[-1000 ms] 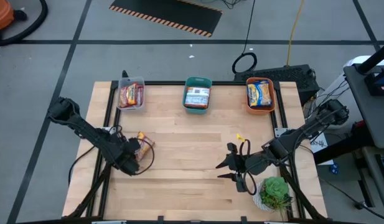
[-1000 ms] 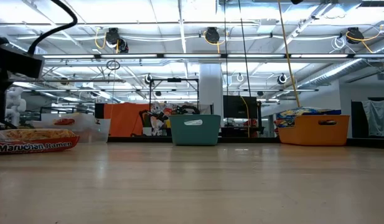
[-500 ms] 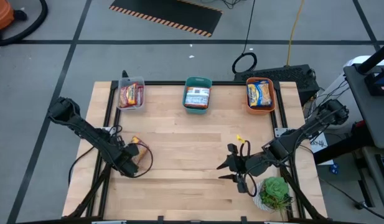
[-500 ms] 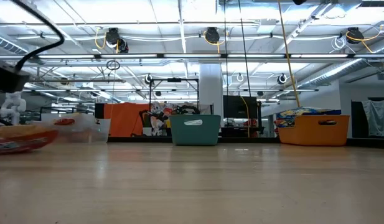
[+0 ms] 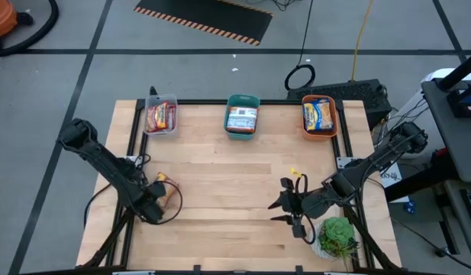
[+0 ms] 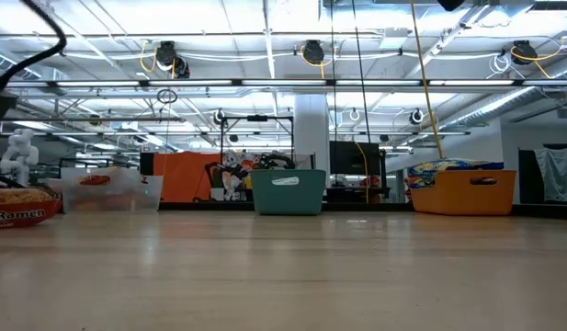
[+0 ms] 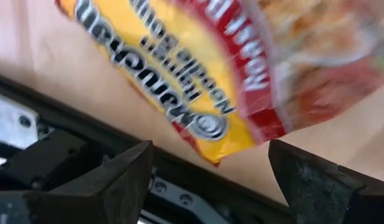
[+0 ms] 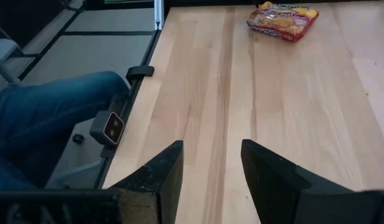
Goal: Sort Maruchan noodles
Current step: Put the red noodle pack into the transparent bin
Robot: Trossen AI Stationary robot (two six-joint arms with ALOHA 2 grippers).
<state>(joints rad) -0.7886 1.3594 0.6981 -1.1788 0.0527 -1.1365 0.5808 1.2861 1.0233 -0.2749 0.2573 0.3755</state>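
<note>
Your left gripper (image 5: 160, 200), fingers spread wide, hovers over a red-and-yellow packet (image 7: 210, 68) reading "Maruchan" and "Noodle Soup" at the table's (image 5: 235, 191) left edge. Your right gripper (image 5: 285, 205) waits part-open, empty, beside the plant (image 5: 339, 235).

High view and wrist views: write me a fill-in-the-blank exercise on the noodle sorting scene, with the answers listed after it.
1. Along the table's far edge stand ____ bins.
2. The middle bin is teal and the orange bin stands at the far ____ corner.
3. The left gripper hangs with open jaws over a loose noodle packet near the table's ____ edge.
4. Beside the right gripper, at the near right corner, stands a green ____.

Missing words: three; right; left; plant
</note>
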